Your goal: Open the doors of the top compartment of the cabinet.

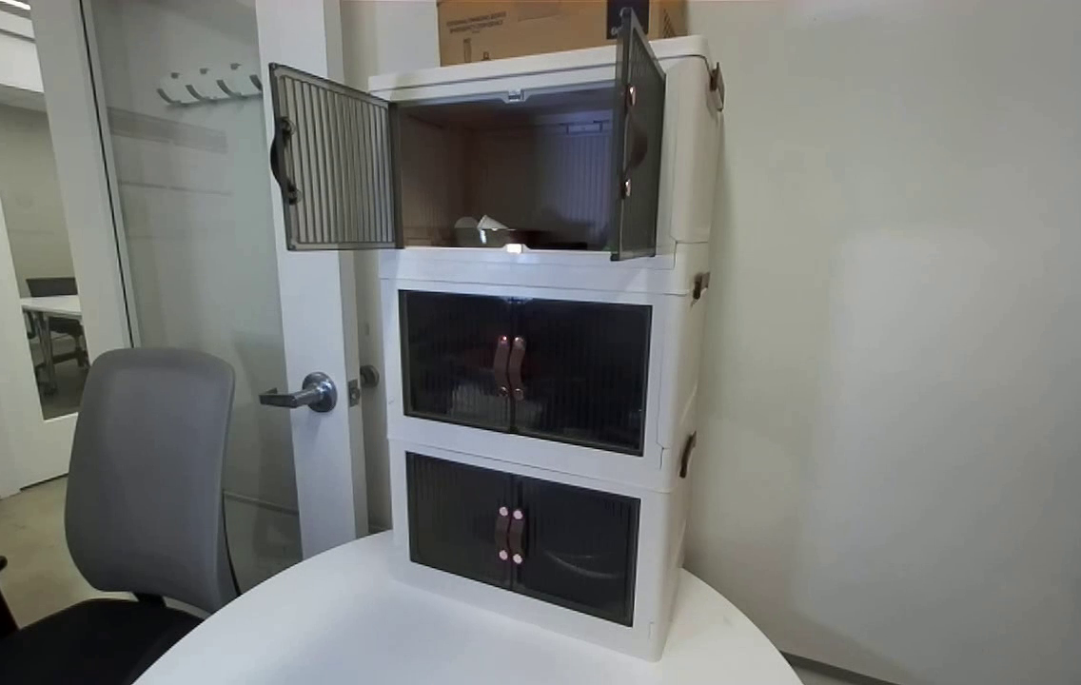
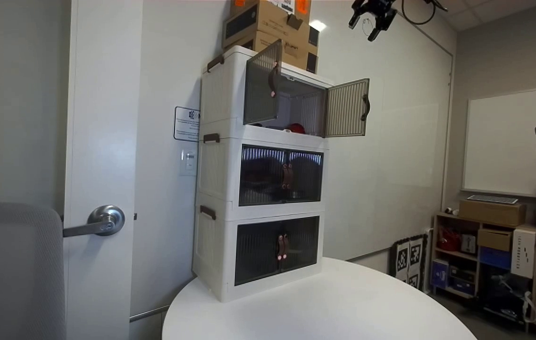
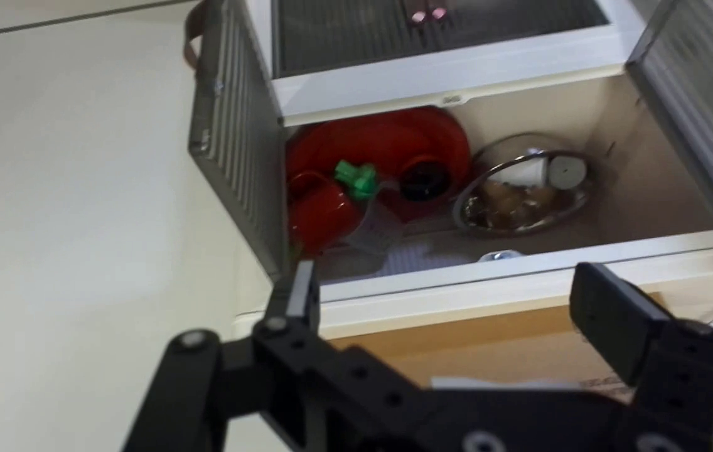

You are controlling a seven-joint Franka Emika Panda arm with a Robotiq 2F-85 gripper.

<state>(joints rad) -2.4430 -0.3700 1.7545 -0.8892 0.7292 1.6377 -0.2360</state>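
The white cabinet [image 1: 688, 381] stands as three stacked tiers in both exterior views. Both smoked doors of its top compartment [image 1: 464, 166] are swung outward: a ribbed door [image 1: 336, 162] and its partner [image 1: 643, 152]. The wrist view, which looks upside down, has one door [image 3: 237, 144] at left and the opposite door [image 3: 702, 94] at right. Between them sit a red dish [image 3: 356, 138], a red cup [image 3: 325, 216], a green piece [image 3: 359, 179] and a metal bowl [image 3: 520, 216]. My gripper [image 2: 362, 30] hangs high, apart from the cabinet, jaws wide open with nothing between them.
Cardboard boxes [image 2: 282, 35] rest on the cabinet's top. A round white table [image 1: 312, 618] carries the cabinet. Closed lower doors [image 1: 521, 371] face front. A grey chair [image 1: 155, 466] and a lever-handled door [image 2: 100, 224] are nearby; a whiteboard wall [image 2: 390, 141] runs behind.
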